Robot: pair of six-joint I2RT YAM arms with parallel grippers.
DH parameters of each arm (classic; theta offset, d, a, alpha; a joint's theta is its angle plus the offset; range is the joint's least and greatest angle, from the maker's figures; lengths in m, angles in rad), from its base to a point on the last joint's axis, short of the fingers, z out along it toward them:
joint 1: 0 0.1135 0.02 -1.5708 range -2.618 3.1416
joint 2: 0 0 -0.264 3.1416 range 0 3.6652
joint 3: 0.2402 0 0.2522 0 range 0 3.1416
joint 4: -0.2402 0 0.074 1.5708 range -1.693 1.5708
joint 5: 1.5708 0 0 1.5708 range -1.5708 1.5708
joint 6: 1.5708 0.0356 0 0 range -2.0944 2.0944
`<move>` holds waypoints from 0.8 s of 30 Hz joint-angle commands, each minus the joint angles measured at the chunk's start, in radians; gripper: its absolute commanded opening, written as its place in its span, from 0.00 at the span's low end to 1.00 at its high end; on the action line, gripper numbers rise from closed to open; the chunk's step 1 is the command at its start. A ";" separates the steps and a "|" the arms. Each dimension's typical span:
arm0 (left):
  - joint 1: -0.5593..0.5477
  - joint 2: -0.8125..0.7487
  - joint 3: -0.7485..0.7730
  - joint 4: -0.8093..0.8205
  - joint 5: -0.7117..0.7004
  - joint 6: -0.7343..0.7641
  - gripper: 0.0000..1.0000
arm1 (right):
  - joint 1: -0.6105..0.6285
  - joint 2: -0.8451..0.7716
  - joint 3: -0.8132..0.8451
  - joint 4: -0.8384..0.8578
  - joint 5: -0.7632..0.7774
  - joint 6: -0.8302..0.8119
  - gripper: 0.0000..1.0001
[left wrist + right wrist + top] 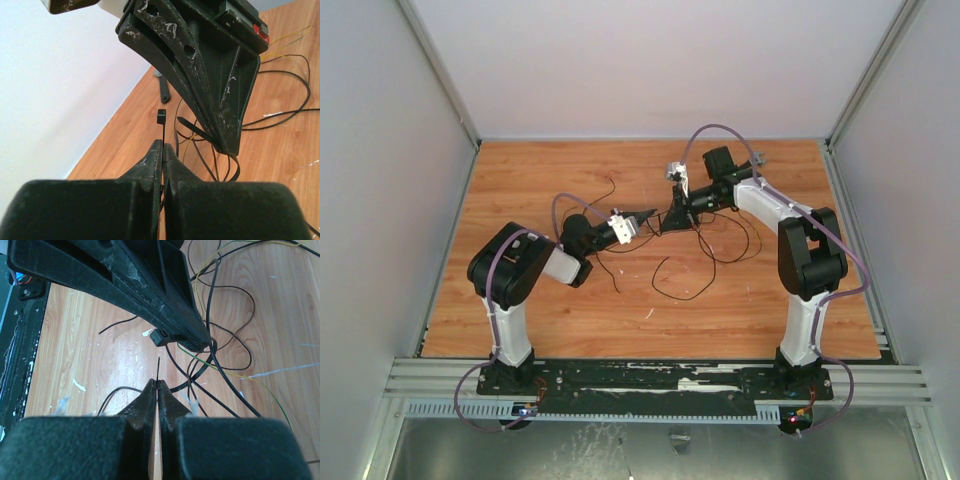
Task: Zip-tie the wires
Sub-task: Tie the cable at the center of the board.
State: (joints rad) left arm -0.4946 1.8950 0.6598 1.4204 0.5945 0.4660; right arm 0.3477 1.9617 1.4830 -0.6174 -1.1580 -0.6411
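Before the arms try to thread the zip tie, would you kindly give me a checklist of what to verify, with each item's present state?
1. Is the left gripper shut on the zip tie just below its head: ok.
2. Is the right gripper shut on the tail end: ok.
3. Is the tail tip through the head: not ok; it ends short of the head.
4. Is the tip lined up with the head's slot: cannot tell.
5. Is the strip looped around the wires: cannot tell; it curves among them, but which strands it encloses is unclear.
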 commanded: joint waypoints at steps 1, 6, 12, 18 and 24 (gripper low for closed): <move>-0.011 0.018 0.000 0.062 -0.008 -0.010 0.00 | -0.006 -0.004 0.024 -0.034 -0.044 -0.042 0.00; -0.010 0.021 0.004 0.062 -0.007 -0.014 0.00 | -0.005 -0.006 0.026 -0.025 -0.046 -0.026 0.00; -0.010 0.029 0.003 0.061 -0.007 -0.014 0.00 | -0.001 -0.006 0.021 -0.001 -0.041 -0.005 0.00; -0.010 0.030 0.006 0.069 -0.007 -0.020 0.00 | 0.005 0.001 0.026 -0.001 -0.053 -0.007 0.00; -0.012 0.026 0.005 0.073 -0.005 -0.021 0.00 | 0.007 0.006 0.036 -0.007 -0.054 -0.007 0.00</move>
State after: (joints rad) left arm -0.4950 1.9106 0.6598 1.4361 0.5938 0.4438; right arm 0.3492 1.9617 1.4830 -0.6312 -1.1831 -0.6548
